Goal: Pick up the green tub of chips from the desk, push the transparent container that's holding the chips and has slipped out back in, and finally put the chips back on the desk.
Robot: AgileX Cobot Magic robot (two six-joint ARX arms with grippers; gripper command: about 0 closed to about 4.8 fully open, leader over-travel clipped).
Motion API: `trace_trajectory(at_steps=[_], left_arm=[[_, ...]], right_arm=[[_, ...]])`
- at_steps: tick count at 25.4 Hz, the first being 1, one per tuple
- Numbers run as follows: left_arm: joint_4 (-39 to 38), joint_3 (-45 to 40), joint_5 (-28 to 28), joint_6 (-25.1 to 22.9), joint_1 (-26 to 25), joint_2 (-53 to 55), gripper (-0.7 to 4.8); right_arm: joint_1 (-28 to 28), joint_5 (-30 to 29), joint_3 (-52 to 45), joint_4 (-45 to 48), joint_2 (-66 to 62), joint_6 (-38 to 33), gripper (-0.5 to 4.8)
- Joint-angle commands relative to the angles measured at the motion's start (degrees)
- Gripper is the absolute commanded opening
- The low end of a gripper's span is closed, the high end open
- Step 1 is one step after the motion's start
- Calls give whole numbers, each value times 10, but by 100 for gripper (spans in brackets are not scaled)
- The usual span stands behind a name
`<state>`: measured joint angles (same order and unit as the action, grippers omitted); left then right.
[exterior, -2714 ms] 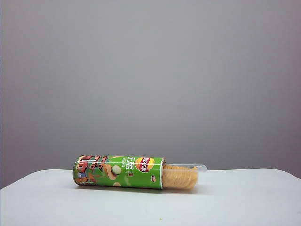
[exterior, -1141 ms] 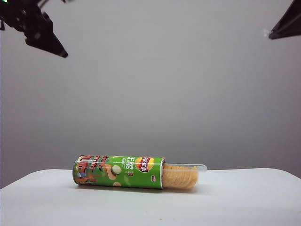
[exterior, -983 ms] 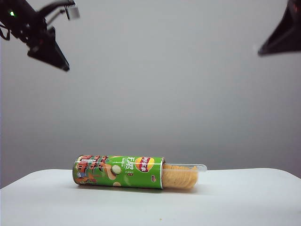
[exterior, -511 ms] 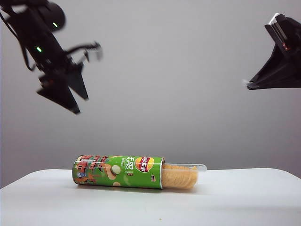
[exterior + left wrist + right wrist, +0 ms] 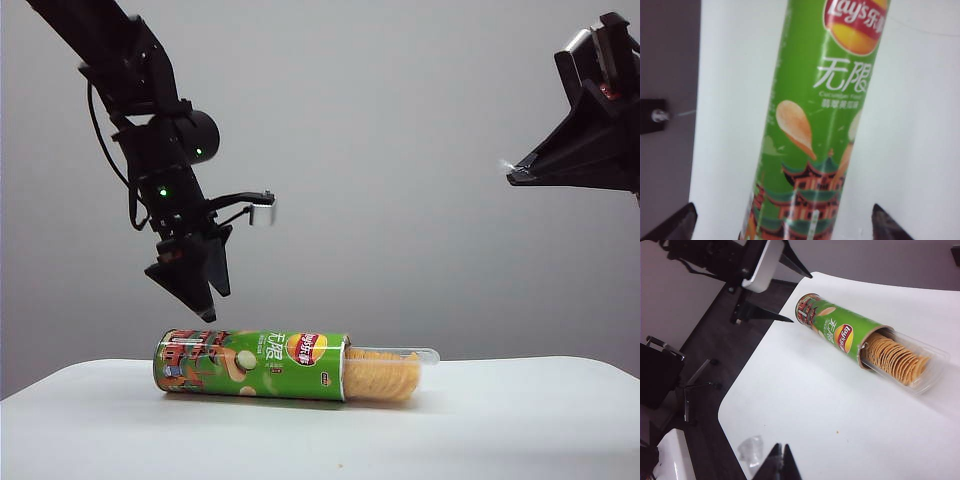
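White smooth desk [image 5: 520, 420]: green cylindrical chip can [image 5: 250, 365] lies sideways, clear chip-filled plastic tray [image 5: 392, 372] protruding. Left gripper [image 5: 198, 290] hovers wide above its closed end, likely for grasp; right gripper [image 5: 512, 172] pinched closed, high, well apart.

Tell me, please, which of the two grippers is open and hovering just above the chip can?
The left gripper: its jaws are spread wide just above the closed end of the green tub of chips. The right gripper is shut and high off to the side.

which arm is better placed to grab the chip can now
Left. The left gripper hangs open just above the closed end of the green tub of chips lying on the desk. The right gripper is shut, high and far off to the right.
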<state>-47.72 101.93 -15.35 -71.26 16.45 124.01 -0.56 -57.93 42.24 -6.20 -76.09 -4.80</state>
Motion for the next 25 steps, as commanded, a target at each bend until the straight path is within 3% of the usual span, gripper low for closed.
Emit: trace_trajectory(at_steps=[1,7,18,21,23,25], left_arm=[[-6,10,-3,-3,2,14,479],[26,10,16,-25,2,55,479],[74,10,14,-23,8,106,479],[87,10,13,-23,10,106,408],[90,10,12,-23,15,106,295],[91,10,13,-23,20,106,236]], right_arm=[[0,-14,2,1,2,3,-8],[0,-16,2,3,0,3,-8],[0,-13,2,9,-53,3,-8],[0,-9,2,22,-54,3,-8],[0,-9,2,35,-54,3,-8],[0,-7,2,37,-54,3,-8]])
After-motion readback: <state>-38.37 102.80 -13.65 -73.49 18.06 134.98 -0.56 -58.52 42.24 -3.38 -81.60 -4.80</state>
